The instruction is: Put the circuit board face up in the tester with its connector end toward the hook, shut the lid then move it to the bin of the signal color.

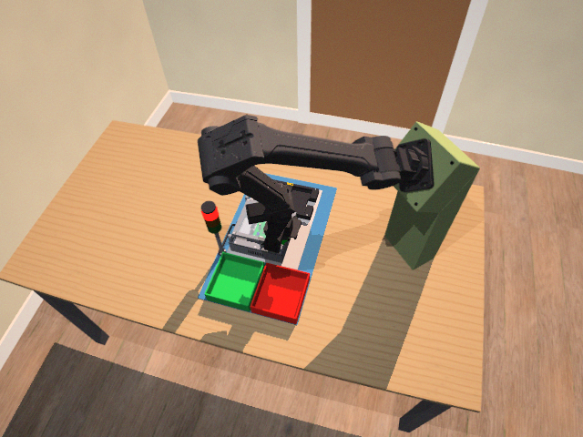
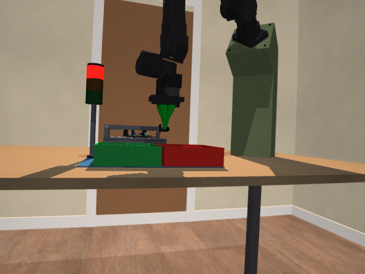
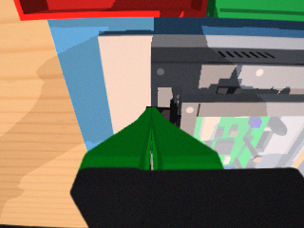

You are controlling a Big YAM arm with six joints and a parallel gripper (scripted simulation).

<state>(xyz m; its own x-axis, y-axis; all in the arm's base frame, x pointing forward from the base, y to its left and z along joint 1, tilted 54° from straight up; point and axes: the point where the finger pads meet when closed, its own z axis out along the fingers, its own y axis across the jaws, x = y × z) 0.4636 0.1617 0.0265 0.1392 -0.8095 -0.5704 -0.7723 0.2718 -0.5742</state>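
The closed, empty fingers [image 2: 166, 128] touch what seems the hook's black tab [image 3: 167, 115], half hidden. The circuit board [image 3: 227, 138] lies under the tester's lid [image 2: 132, 127], blurred, mid-table; the signal tower [image 2: 94, 71] glows red.

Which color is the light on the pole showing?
Red. The top band of the signal tower glows bright red, and the two bands below it are dark.
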